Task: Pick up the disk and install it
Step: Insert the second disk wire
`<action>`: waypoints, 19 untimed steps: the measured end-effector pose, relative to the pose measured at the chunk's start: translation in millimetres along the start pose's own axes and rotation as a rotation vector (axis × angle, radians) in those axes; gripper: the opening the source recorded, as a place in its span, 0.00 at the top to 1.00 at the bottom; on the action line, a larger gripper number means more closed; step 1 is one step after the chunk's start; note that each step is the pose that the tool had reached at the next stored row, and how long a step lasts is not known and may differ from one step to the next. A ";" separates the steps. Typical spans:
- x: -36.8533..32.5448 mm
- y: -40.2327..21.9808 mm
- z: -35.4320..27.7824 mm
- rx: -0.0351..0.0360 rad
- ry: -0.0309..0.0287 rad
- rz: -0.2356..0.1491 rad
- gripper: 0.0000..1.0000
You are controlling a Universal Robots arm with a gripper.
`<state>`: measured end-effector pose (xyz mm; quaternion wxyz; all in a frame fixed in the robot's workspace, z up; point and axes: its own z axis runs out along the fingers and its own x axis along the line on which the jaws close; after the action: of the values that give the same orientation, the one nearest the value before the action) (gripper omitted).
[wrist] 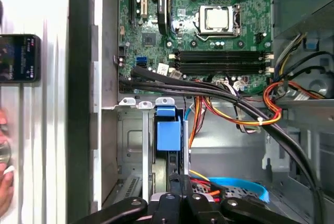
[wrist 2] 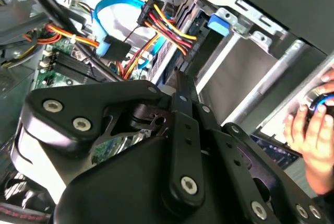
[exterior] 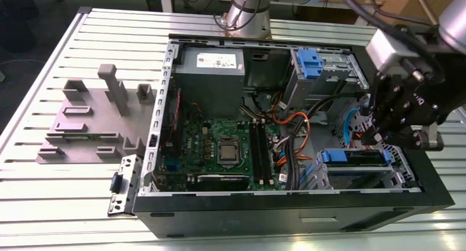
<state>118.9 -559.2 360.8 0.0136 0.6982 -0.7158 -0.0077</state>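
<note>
Toward the exterior view's right, an open black desktop computer case (exterior: pixel 240 211) is seen lying on a slatted metal table (exterior: pixel 43 202), with a grey plastic slotted holder block (exterior: pixel 84 128) beside it. The flat rectangular disk with blue plastic rails (exterior: pixel 352 157) is judged to be seated in the lower drive cage, and the black gripper (exterior: pixel 377 135) hangs just above it. In the second wrist view, the gripper (wrist 2: pixel 178 78) is shown with its fingers drawn together, no gap and no object being made out between them; a person's hand (wrist 2: pixel 309 130) is seen outside the case. In the first wrist view, the disk (wrist: pixel 168 135) is seen edge-on in its bay, just ahead of the gripper (wrist: pixel 180 181). The disk is judged stiff, fairly heavy and shock-sensitive; it is best taken by its rails or long edges.
</note>
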 end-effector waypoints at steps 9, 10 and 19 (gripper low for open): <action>-9.8 0.9 -22.8 -0.0001 0.0000 0.000 0.89; -12.5 1.0 -23.0 -0.0001 0.0006 0.000 0.89; -43.9 1.8 -23.2 0.0002 0.0159 0.000 0.89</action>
<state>118.9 -515.1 383.7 0.0192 0.6980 -0.7158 -0.0021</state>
